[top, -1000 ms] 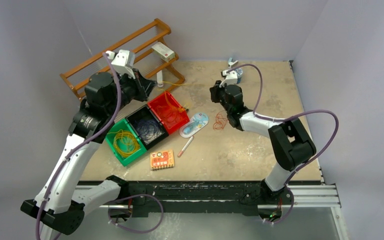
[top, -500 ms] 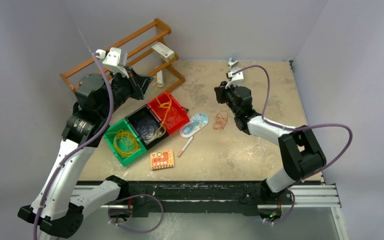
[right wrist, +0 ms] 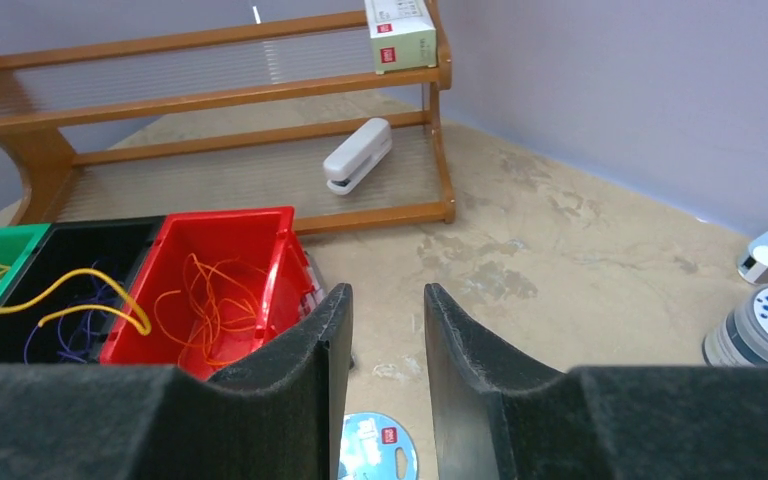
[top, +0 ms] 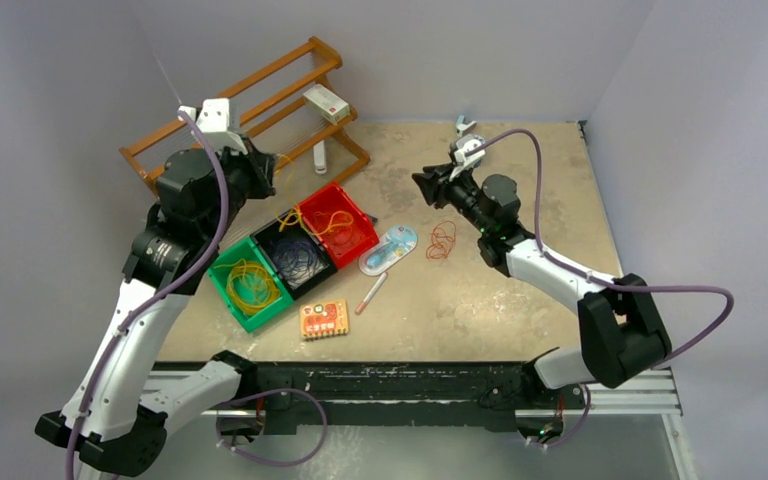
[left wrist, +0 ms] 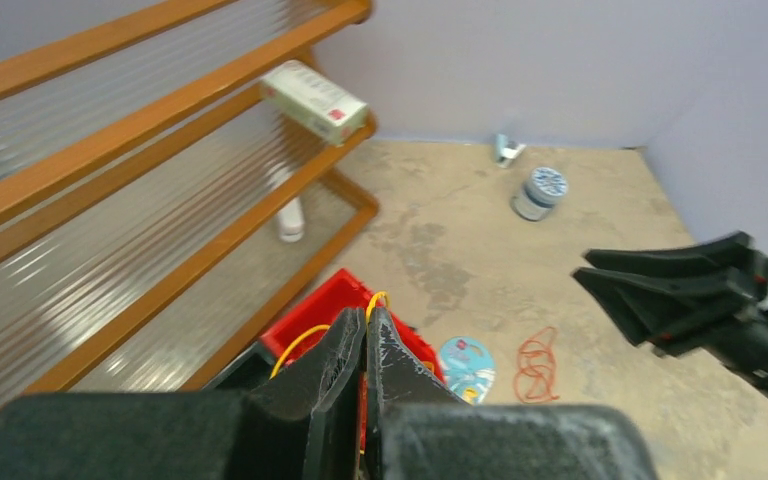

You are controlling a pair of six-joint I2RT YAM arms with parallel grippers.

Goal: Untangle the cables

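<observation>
Yellow cable (left wrist: 295, 352): one strand pinched in left claw (left wrist: 365, 320), jaws together on it, held above red bin (right wrist: 222, 217). The rest trails across black bin (right wrist: 90, 228). Orange cable (right wrist: 210, 300) lies in red bin; red cable (top: 441, 240) lies loose on surface (top: 520, 290). Right claw (right wrist: 385, 295): jaws apart, empty, facing the bins. Step, prob.: carry yellow, already clear of orange, to green bin.

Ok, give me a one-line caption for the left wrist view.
Left pincer shut on a yellow cable over the red bin, with the right pincer facing it.
</observation>
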